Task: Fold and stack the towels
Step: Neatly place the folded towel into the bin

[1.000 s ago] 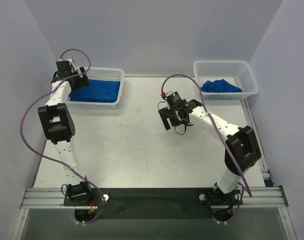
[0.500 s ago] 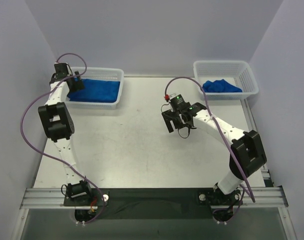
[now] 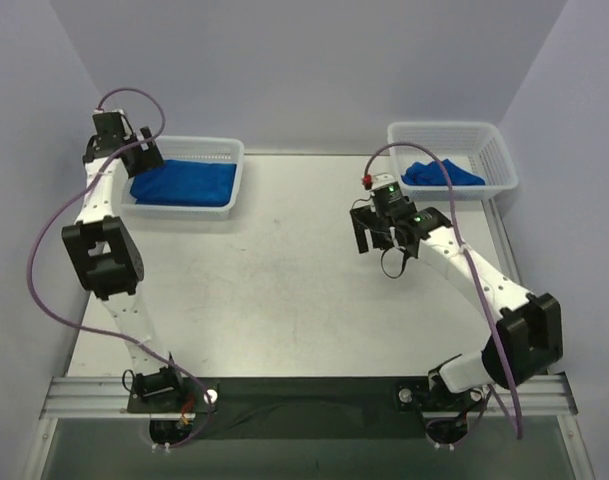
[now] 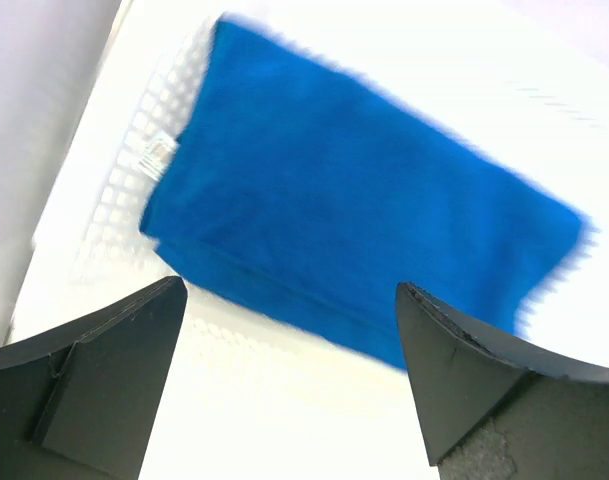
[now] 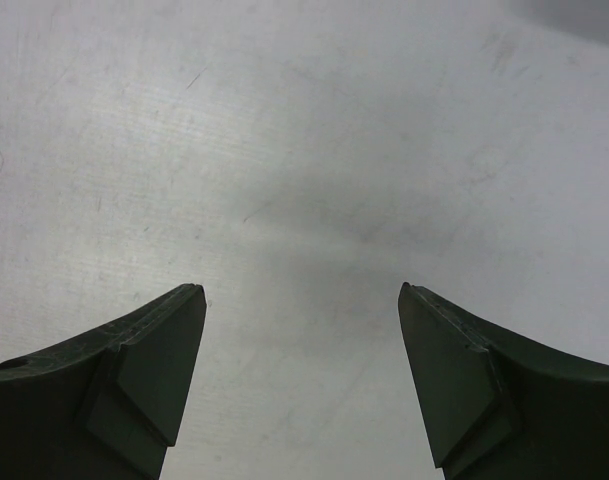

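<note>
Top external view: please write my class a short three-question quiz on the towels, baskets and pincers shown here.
1. True or false: the right pincer holds a towel.
2. The left pincer is aimed at: A) the folded towel in the left basket; B) a cup; C) the other arm.
3. Fill in: the towel in the right basket lies ____.
Key: 1 false; 2 A; 3 crumpled.

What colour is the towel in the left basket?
The towel is royal blue, clearest in the left wrist view.
</note>
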